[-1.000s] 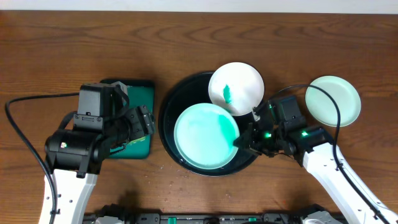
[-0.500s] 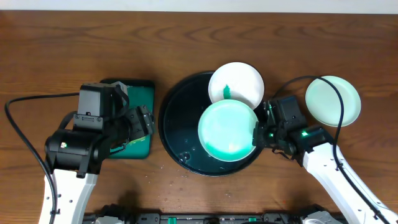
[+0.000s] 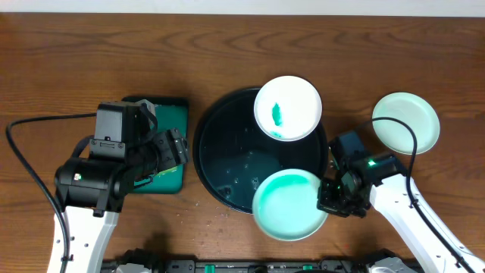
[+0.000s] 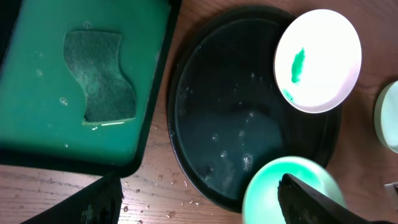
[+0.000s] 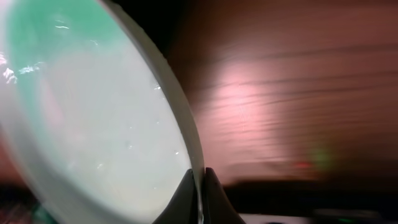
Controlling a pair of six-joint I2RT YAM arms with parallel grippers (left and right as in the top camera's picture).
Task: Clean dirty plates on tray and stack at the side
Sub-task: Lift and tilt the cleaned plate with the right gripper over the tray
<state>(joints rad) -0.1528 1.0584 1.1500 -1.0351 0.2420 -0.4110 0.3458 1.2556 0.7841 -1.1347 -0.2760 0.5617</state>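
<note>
**Now plate's leaving the tray**

R hand (image 3: 323, 205), pinched on rim of a smeared plate (image 3: 286, 205), has pulled it from tray (image 3: 220, 144) centre to the 5 o'clock edge, half over the counter (image 3: 76, 61). L hand (image 3: 178, 148) is wide, empty. Wipe prob. next.

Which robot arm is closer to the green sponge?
Left. The left fingers hover open at the edge of the green tray, near the sponge; the right fingers are beyond the black tray, pinching a plate.
</note>
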